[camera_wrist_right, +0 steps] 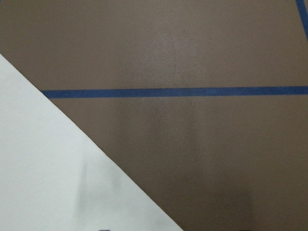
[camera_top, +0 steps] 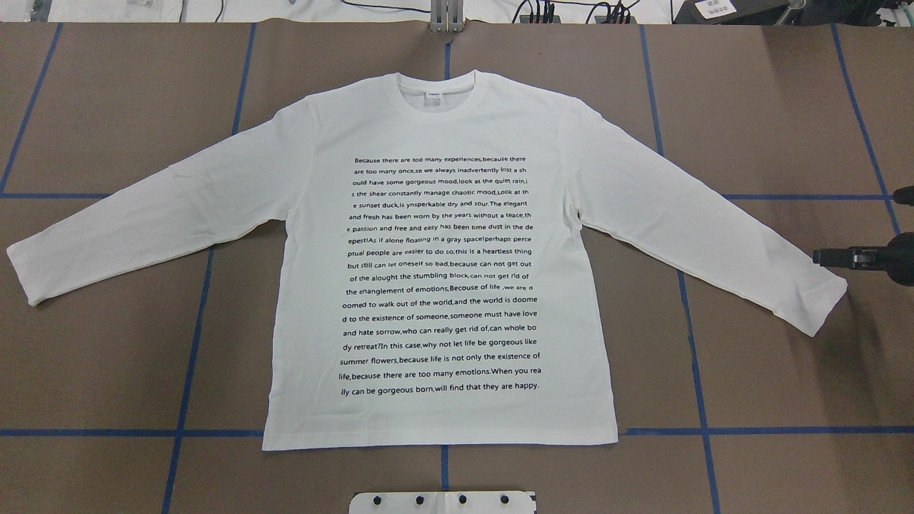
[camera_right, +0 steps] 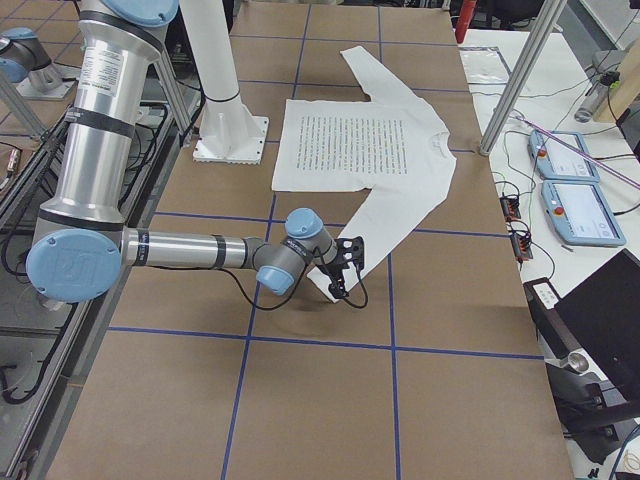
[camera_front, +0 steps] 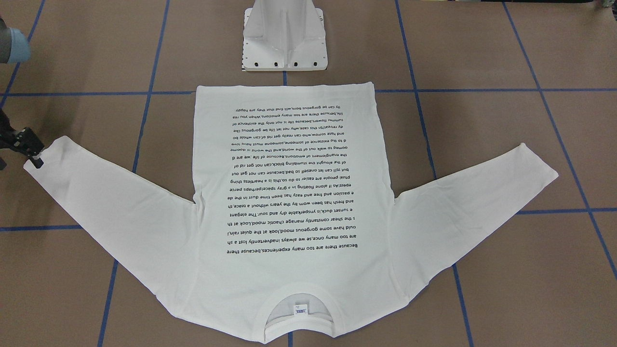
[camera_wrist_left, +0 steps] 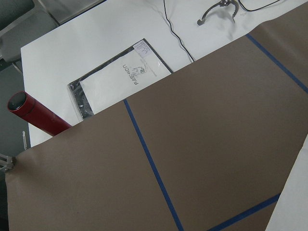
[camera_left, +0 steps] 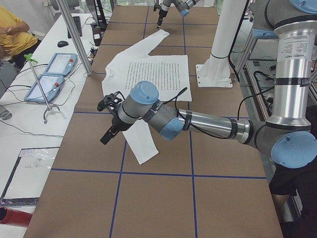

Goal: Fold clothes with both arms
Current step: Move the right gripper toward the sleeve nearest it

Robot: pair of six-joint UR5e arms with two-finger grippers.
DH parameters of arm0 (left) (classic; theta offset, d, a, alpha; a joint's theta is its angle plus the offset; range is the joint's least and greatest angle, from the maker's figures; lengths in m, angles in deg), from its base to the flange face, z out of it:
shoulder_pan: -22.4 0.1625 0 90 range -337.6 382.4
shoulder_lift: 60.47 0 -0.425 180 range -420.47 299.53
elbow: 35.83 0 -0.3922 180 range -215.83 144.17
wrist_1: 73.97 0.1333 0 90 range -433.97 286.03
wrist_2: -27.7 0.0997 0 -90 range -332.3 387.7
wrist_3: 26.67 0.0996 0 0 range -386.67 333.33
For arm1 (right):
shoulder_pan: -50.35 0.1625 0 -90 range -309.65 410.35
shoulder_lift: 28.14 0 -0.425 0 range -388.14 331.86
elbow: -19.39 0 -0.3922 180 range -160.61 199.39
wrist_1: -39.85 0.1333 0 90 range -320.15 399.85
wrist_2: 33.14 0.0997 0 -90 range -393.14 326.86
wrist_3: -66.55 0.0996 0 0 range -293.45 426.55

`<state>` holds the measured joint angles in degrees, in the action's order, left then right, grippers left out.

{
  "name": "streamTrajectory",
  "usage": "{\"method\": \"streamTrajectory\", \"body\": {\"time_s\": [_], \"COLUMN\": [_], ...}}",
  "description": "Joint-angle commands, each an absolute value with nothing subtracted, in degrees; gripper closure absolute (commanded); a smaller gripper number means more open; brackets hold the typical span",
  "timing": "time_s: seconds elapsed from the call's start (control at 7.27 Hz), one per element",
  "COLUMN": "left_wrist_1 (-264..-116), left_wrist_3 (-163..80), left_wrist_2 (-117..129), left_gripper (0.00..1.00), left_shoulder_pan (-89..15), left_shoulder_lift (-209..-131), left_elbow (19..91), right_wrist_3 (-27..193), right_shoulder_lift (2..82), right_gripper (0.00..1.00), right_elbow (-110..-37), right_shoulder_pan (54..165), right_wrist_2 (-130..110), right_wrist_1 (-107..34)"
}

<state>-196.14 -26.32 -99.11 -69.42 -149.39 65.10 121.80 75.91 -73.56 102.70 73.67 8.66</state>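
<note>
The white long-sleeved shirt lies flat on the brown table with its black text up, its neck away from the robot and both sleeves spread; it also shows in the front view. My right gripper hangs just above the right sleeve's cuff, at its outer edge. It looks open and holds nothing. It also shows in the front view and the right view. My left gripper hovers above the table near the left cuff. It is open.
The white metal stand is bolted behind the shirt's hem. Blue tape lines cross the table. A side table past the shirt's neck holds tablets, a red tube and a bagged sheet. A person sits at that table's far end.
</note>
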Motion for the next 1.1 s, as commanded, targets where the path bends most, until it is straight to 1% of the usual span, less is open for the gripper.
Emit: {"method": "streamTrajectory", "body": {"time_s": [0.0,0.14,0.69,0.96], "left_wrist_1": [-196.1,-196.1,-196.1,-196.1], "left_wrist_3": [-26.3,-26.3,-26.3,-26.2], "left_wrist_2": [-99.1,-99.1,-99.1,-99.1], "left_gripper": [0.00,0.00,0.00,0.00], "left_shoulder_pan": [-69.4,-69.4,-69.4,-69.4], "left_shoulder_lift": [-149.4,-149.4,-149.3,-149.3], "left_elbow": [65.2,65.2,65.2,65.2], "right_wrist_3": [122.2,122.2,122.0,122.0], "right_shoulder_lift": [76.2,76.3,76.9,77.0], "right_gripper": [0.18,0.21,0.40,0.42], "right_elbow": [-67.7,-67.4,-67.4,-67.4], "right_shoulder_pan": [101.9,101.9,100.6,99.8], "right_wrist_2": [73.0,73.1,73.3,73.2], "right_wrist_1": [16.9,17.3,17.4,18.1]}}
